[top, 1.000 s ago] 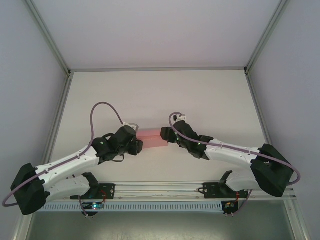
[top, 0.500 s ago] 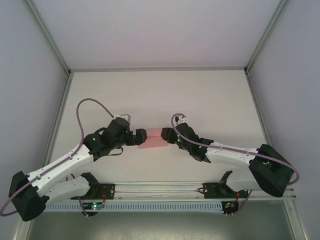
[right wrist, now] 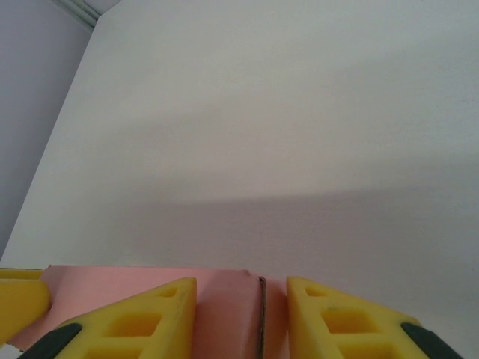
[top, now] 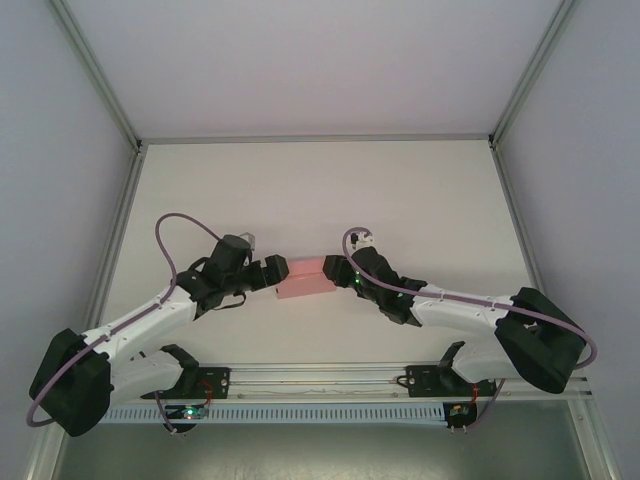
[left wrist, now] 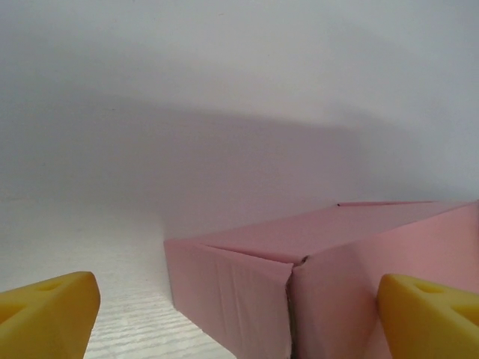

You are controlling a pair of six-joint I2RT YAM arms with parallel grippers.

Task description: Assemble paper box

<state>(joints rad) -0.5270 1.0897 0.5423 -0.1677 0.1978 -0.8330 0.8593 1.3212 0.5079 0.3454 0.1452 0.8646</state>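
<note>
The pink paper box [top: 305, 278] lies folded up on the white table between my two grippers. My left gripper [top: 280, 272] stands open at its left end. In the left wrist view the box [left wrist: 299, 277] sits between the widely spread yellow fingertips [left wrist: 45, 314], and the right-hand finger is close against its side wall. My right gripper [top: 334, 271] is at the box's right end. In the right wrist view its yellow fingers [right wrist: 142, 321] are closing on the narrow box end [right wrist: 224, 314], with pink card filling the gap.
The white table [top: 400, 200] stretches back to the grey enclosure walls and metal frame posts [top: 515, 95]. Both arm bases and a cable rail [top: 320, 380] run along the near edge. A purple cable [top: 175, 235] loops over the left arm.
My left gripper let go of the box's left end and opened wide. My right gripper narrowed onto the right end. The box stayed in place.
</note>
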